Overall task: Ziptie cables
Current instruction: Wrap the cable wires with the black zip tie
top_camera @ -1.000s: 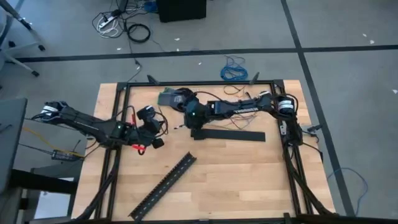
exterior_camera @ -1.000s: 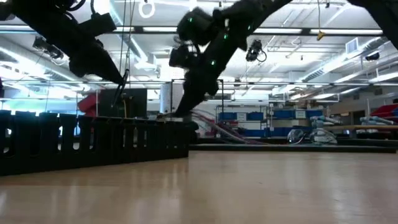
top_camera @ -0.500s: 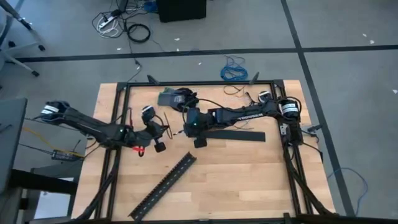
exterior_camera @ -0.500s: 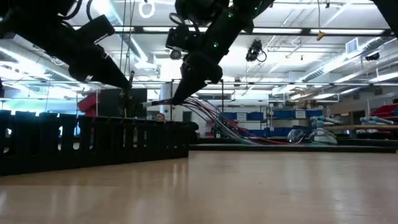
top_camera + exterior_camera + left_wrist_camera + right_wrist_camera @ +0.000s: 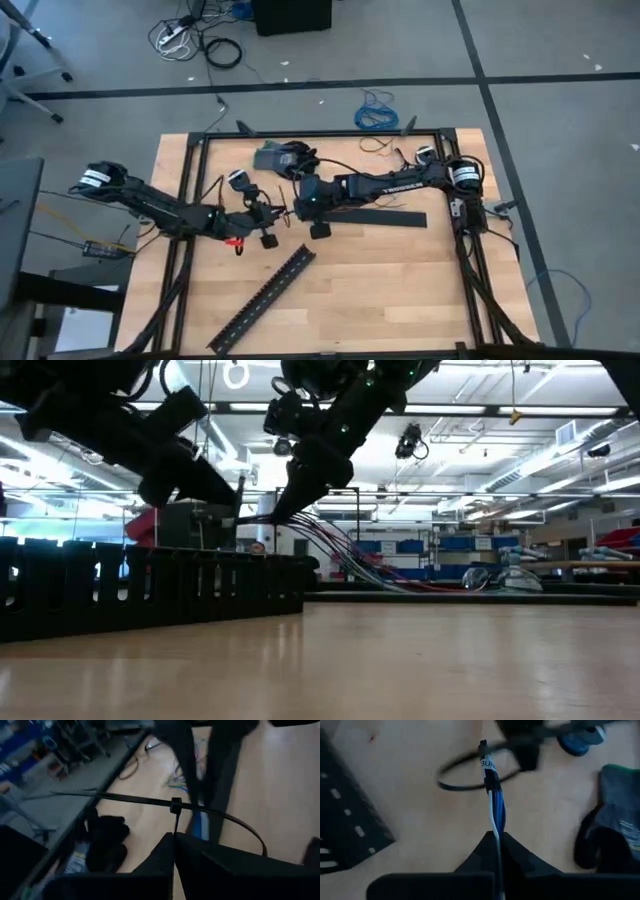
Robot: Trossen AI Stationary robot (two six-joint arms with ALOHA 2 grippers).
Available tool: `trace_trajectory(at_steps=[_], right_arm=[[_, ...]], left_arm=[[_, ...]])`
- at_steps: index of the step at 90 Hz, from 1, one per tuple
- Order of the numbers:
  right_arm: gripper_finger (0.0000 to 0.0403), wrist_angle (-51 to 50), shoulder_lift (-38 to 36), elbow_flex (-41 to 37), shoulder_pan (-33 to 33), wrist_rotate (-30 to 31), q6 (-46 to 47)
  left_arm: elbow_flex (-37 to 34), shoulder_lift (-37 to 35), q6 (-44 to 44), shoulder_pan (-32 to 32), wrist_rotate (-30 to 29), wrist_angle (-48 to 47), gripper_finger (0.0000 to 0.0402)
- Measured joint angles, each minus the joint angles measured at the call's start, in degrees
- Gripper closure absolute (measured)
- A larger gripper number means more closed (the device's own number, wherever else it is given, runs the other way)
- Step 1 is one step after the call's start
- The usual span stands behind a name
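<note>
Two dark arms meet over the back half of the desk point(image 5: 400, 290), a pale wooden top inside a black frame. The right gripper point(image 5: 291, 208) has its jaws closed on one bundle of cables point(image 5: 495, 810), thin blue, white and dark wires held above the wood and trailing down to the desk behind it in the low view. The left gripper point(image 5: 266, 213), just beside it, has its jaws clamped on one black zip tie point(image 5: 150, 801), whose loop curves round next to the bundle's end; whether the loop encircles the wires cannot be told. Two black strips lie on the desk: one point(image 5: 265, 298) slotted, slanting near the front, one point(image 5: 385, 218) plain, flat under the right arm. A dark glove point(image 5: 272, 157) sits at the back edge. The floor beyond is grey, with one blue coiled cable point(image 5: 376, 110); the low view looks into a bright hall with blue shelving.
</note>
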Motion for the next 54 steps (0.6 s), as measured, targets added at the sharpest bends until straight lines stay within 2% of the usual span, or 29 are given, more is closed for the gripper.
trace_trajectory(at_steps=[8, 17, 28, 40, 54], right_arm=[[0.0402, 1.1, 0.0, 0.0, 0.3, -0.9, 0.2], [0.0402, 4.0, 0.0, 0.0, 0.3, -2.6, 0.1], [0.0385, 5.3, 0.0, 0.0, 0.3, -5.3, 0.2], [0.0349, 3.9, 0.0, 0.0, -0.3, -5.6, 2.2], [0.0287, 1.5, 0.0, 0.0, -1.3, -5.9, 6.8]], left_arm=[[0.6, 0.7, 1.8, 1.2, 0.5, 1.7, 0.0401], [1.3, 1.2, 3.0, 2.8, 4.2, 5.4, 0.0402], [1.2, 1.3, 3.0, 3.4, 4.4, 5.9, 0.0402], [1.2, 1.4, 3.0, 3.4, 4.7, 5.7, 0.0402], [1.2, 1.3, 3.0, 3.4, 4.7, 5.7, 0.0402]])
